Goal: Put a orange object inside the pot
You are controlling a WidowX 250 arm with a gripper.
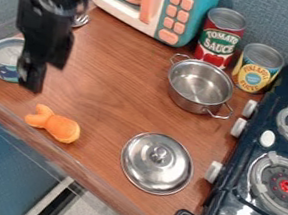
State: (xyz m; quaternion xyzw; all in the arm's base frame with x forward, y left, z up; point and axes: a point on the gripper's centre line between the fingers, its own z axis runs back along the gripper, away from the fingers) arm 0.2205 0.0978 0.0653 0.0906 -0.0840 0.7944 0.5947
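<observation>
- The pick-up seems to be the step in hand: the black, downward-pointing gripper [31,77] hangs above the wooden counter [113,82], and it is spread open
- The orange, rounded object with two stubby lobes [56,124] lies near the counter's front edge, outside the round, silver metal pot [192,104], which is uncovered
- Next calls for lining up over the orange piece, lowering and gripping its body
</observation>
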